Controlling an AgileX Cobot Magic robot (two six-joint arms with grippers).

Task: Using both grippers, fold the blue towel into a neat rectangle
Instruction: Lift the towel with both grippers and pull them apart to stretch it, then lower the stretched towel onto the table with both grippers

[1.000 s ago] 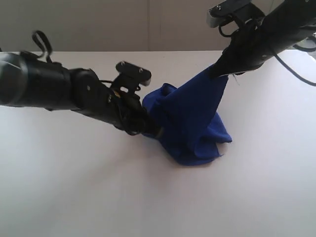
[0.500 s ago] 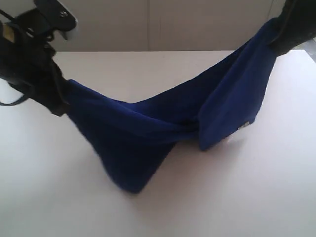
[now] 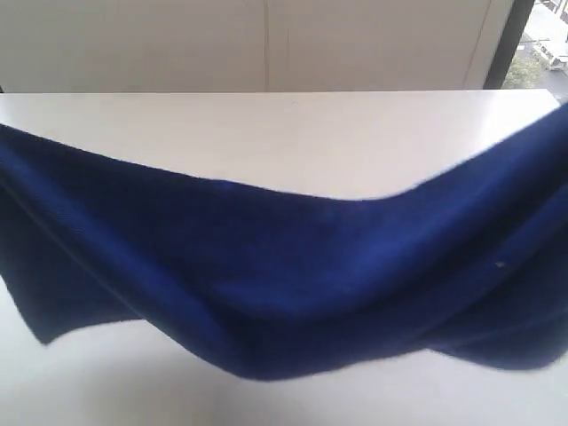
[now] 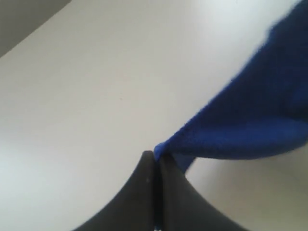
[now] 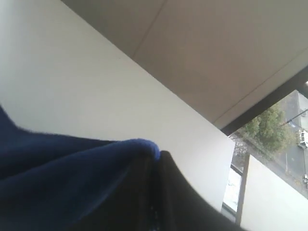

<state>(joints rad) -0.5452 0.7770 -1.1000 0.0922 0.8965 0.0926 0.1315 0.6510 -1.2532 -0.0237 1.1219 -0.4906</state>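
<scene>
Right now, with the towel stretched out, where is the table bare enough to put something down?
The far strip of table, between the wall and the towel, is bare. The near edge shows only slivers; the towel hangs across the middle.

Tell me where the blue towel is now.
The blue towel spans the exterior view edge to edge over the white table, one end pinched by the left gripper, the other by the right gripper.

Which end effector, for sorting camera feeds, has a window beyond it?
The right end effector: trees show through a window beyond it; the left end effector has none.
</scene>
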